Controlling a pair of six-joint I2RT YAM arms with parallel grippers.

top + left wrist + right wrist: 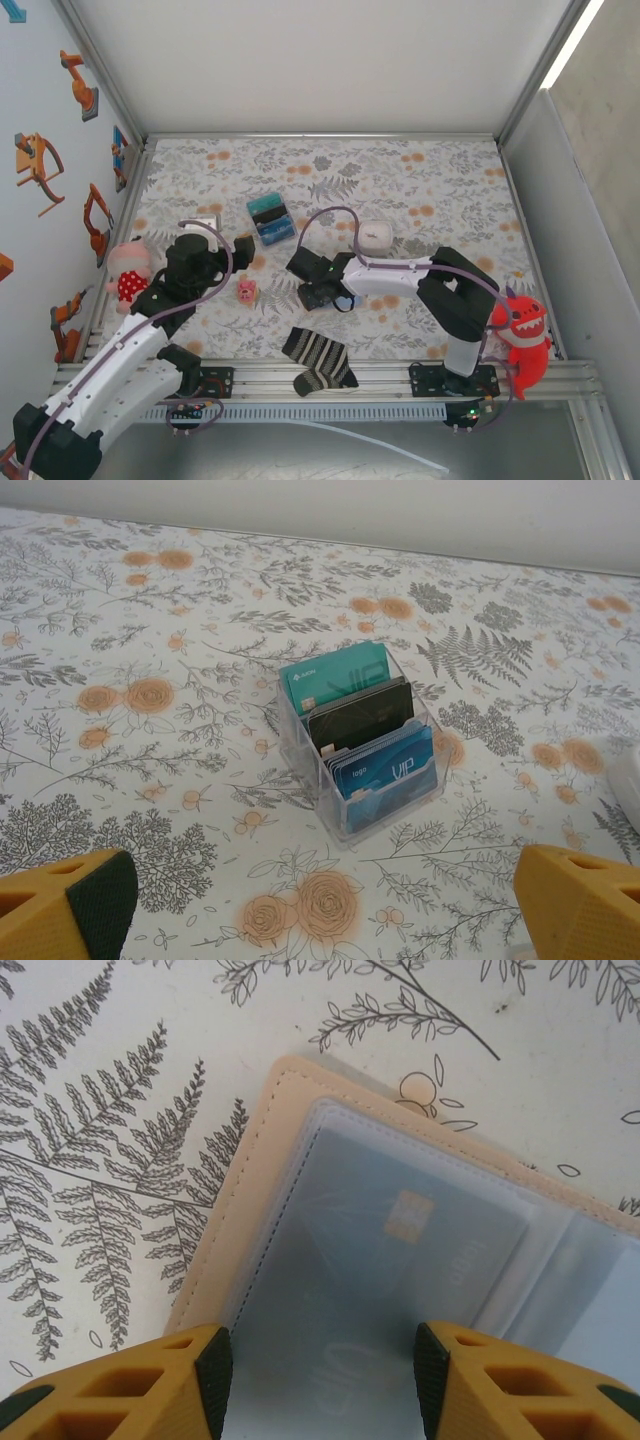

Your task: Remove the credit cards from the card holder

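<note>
Right end effector (322, 1380) was poised with jaws parted, clamping nothing. Its pads (213, 1370) flanked a pale card (400, 1250) tucked in the clear sleeve of the open card holder (250, 1190), which lay flat on the desk (120, 1080). Whether the pads touched the sleeve could not be told. Left end effector (330, 900) gaped wide and empty, near a clear box (360, 750) standing on the desk.
</note>
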